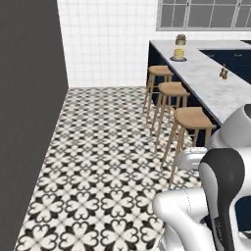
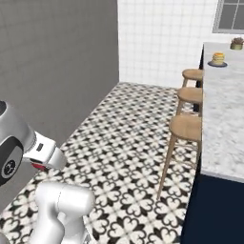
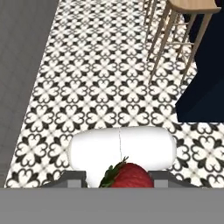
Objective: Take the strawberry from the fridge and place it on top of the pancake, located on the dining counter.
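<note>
One strawberry (image 3: 127, 176) sits right at the claw (image 3: 119, 181) in the hand view, red with green leaves at its left, the claw pinching it from both sides; finger tips mostly hidden at the frame bottom. In the right base view a red spot (image 2: 39, 166) shows at the end of the arm, likely the same berry, too small to be sure. Below it: patterned black-and-white tile floor (image 1: 108, 162). Dark grey wall (image 1: 29, 122) to the left. Three round wooden stools (image 1: 192, 120) line the navy base of the marbled table (image 1: 215, 81). Further along the table, a small brown pair of shakers (image 1: 223, 73). At the far end, the pancake (image 1: 179, 53) stack on its dark plate (image 1: 178, 59), well apart from the strawberry. Just behind it, a small potted plant (image 1: 181, 39). Beyond: white tiled wall (image 1: 108, 39) and a window (image 1: 206, 14).
</note>
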You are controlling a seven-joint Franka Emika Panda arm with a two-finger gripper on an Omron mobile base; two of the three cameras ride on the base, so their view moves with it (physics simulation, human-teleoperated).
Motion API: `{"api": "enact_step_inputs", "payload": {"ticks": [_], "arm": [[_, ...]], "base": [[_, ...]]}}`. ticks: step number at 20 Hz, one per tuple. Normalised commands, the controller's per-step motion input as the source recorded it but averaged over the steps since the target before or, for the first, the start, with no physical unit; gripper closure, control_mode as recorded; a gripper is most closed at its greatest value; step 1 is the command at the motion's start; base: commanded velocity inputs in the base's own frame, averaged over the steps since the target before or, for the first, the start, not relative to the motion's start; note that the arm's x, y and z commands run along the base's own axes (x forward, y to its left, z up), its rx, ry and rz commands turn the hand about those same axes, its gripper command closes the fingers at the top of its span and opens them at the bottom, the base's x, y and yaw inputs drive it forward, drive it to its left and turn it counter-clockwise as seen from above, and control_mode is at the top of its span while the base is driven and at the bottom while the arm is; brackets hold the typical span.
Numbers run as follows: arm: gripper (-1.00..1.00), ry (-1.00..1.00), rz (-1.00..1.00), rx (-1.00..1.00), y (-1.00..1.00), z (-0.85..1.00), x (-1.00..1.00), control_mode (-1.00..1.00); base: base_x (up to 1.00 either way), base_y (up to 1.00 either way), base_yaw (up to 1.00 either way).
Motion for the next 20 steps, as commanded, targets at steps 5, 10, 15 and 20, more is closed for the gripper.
{"api": "enact_step_inputs", "payload": {"ticks": [5, 10, 15, 20], "arm": [[1.0, 0.0, 0.0, 0.0, 0.0, 0.0, 0.0, 1.0], [1.0, 0.0, 0.0, 0.0, 0.0, 0.0, 0.0, 1.0], [1.0, 0.0, 0.0, 0.0, 0.0, 0.0, 0.0, 1.0], [1.0, 0.0, 0.0, 0.0, 0.0, 0.0, 0.0, 1.0]], "base": [[1.0, 1.0, -0.35], [1.0, 1.0, -0.35], [1.0, 0.96, -0.4], [1.0, 0.76, -0.52]]}}
